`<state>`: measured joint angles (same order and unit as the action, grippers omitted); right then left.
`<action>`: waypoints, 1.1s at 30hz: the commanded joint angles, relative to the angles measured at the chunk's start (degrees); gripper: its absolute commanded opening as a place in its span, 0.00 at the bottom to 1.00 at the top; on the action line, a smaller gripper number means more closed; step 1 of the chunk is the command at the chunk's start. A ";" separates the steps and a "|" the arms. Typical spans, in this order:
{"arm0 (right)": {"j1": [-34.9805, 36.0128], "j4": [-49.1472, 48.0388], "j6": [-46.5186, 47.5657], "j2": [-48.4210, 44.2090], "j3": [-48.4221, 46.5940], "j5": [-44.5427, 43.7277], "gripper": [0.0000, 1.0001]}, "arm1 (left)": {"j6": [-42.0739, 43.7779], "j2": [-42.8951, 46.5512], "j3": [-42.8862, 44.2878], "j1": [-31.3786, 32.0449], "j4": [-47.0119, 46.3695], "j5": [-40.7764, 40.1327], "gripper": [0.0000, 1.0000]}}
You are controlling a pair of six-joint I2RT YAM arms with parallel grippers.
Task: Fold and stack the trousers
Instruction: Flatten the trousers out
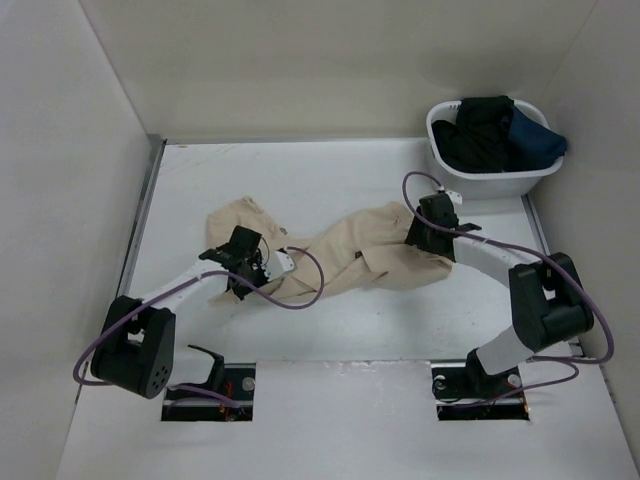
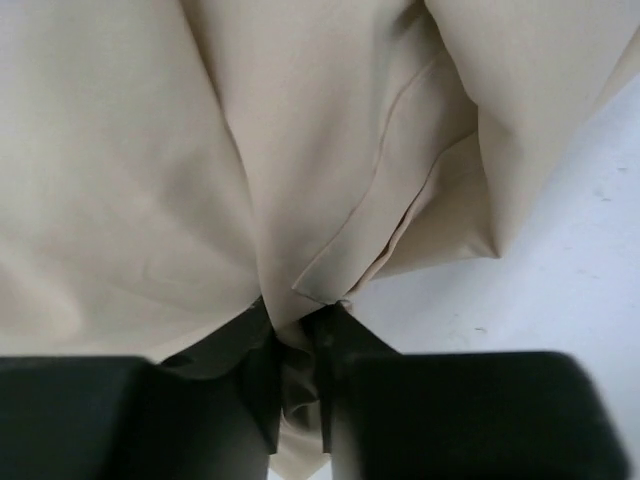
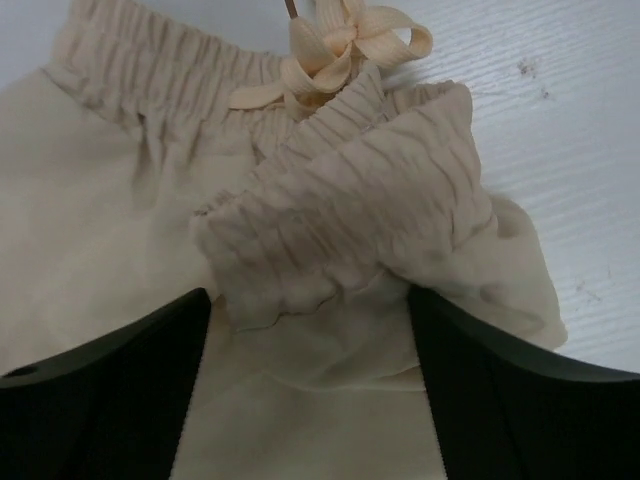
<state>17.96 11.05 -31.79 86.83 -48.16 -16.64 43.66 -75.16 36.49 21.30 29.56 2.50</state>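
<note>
While the beige cotton trousers (image 1: 370, 250) lie crumpled across the white table's (image 1: 300, 180) middle, left gripper (image 2: 300, 400) pinches a fabric fold; right gripper (image 3: 310, 380) spread, straddling the gathered waistband (image 3: 340, 200). White plastic basket (image 1: 490, 186) sits far-right corner.

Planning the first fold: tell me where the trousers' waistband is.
Top view: the waistband is the right end of the trousers, inside the open right gripper, near the white basket.

Beige trousers (image 1: 345, 255) — crumpled, unfolded, mid-table.
</note>
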 commanded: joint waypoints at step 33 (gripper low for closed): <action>-20.46 -2.26 5.69 -41.65 14.06 19.10 0.00 | 3.12 -48.05 82.66 -21.26 4.62 -3.55 0.57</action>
<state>-1.50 12.01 -26.79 46.26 -32.71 4.73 50.54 -121.14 111.18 0.10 35.38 2.22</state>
